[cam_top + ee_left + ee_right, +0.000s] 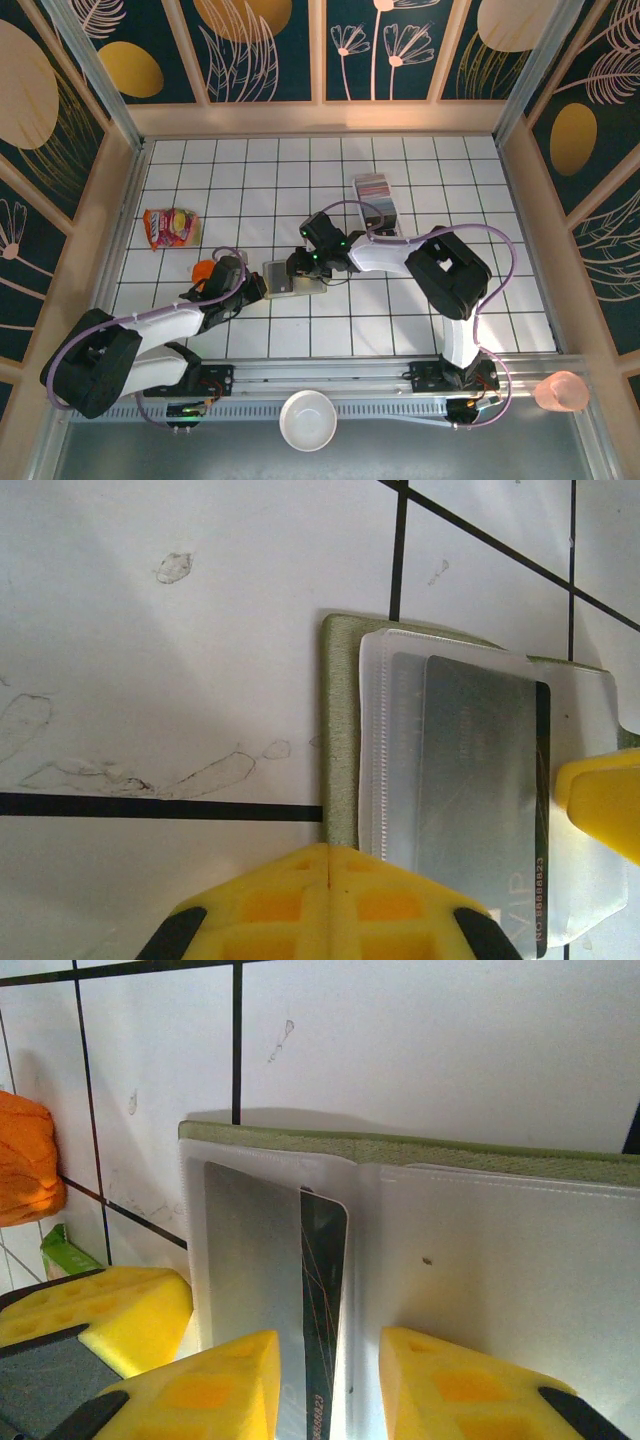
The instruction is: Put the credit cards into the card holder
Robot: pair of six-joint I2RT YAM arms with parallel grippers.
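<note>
Spanning the top view, the white tiled table point(200, 170) carries everything. Right of centre and a little above it lies the long clear plastic tray point(385, 215), with the thin credit cards point(372, 185) stacked as a striped row at its far end. At the centre lies the small olive-green card holder point(340, 730), opened flat with its frosted plastic sleeves facing up.

The left gripper point(330, 880) has its yellow jaws pressed together with nothing between them, its tips at the holder's left edge. The right gripper point(330, 1345) has its jaws slightly parted. The dark credit card point(322, 1260) stands between them, partly slid into a sleeve, and neither pad visibly touches it.

The card looks only part-way home. If the right gripper backs off carelessly, a pad could drag the card out again or snag the sleeve's lip. If the left tips lift, the light holder could skate across the smooth tiles.

In the left wrist view the card's lower end reads "VIP". Beside it runs a number line starting "NO", too small to read surely.
</note>
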